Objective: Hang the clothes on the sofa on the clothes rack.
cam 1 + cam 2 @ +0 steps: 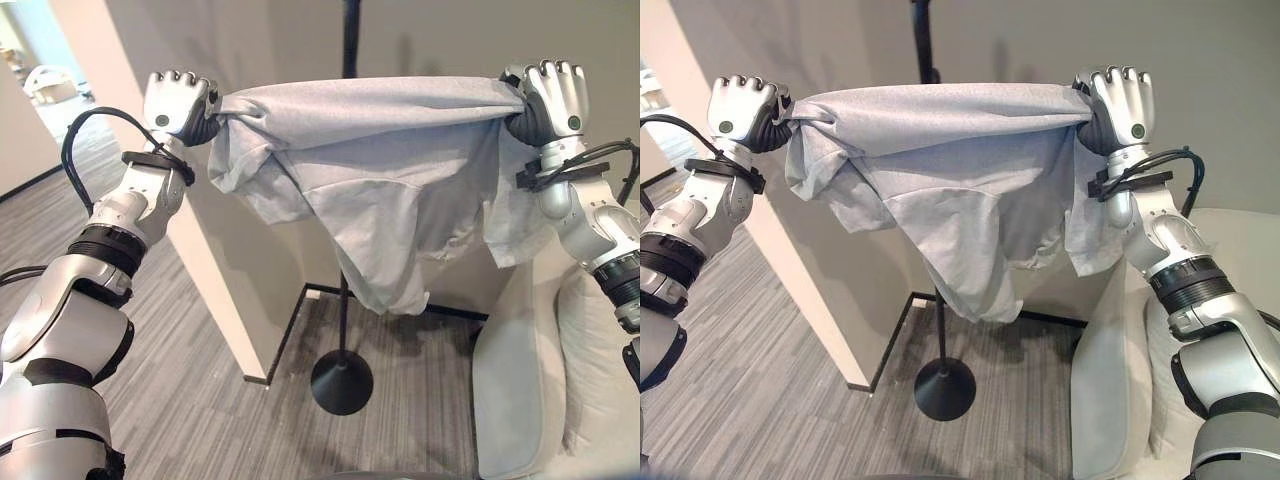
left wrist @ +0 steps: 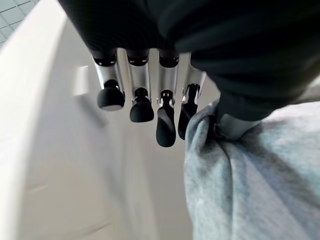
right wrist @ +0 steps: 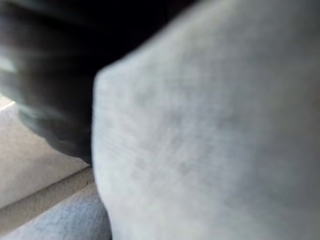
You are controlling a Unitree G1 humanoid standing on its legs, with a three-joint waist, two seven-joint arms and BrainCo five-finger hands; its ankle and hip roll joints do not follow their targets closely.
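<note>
A light grey garment [image 1: 370, 170] is stretched wide between both raised hands and hangs down in folds. My left hand [image 1: 178, 103] is shut on its left end, the bunched cloth [image 2: 240, 170] pinched at the thumb. My right hand [image 1: 552, 98] is shut on the right end; the cloth [image 3: 210, 130] lies close over its wrist view. The black clothes rack has a thin pole [image 1: 349, 35] rising behind the garment and a round base [image 1: 341, 382] on the floor below it. The garment hangs in front of the pole, at about the height of its upper part.
A white sofa [image 1: 545, 370] with a cushion stands at the lower right, close beside the rack base. A pale wall corner [image 1: 215, 290] juts out on the left. Grey carpet [image 1: 180, 400] covers the floor, with an open passage at far left.
</note>
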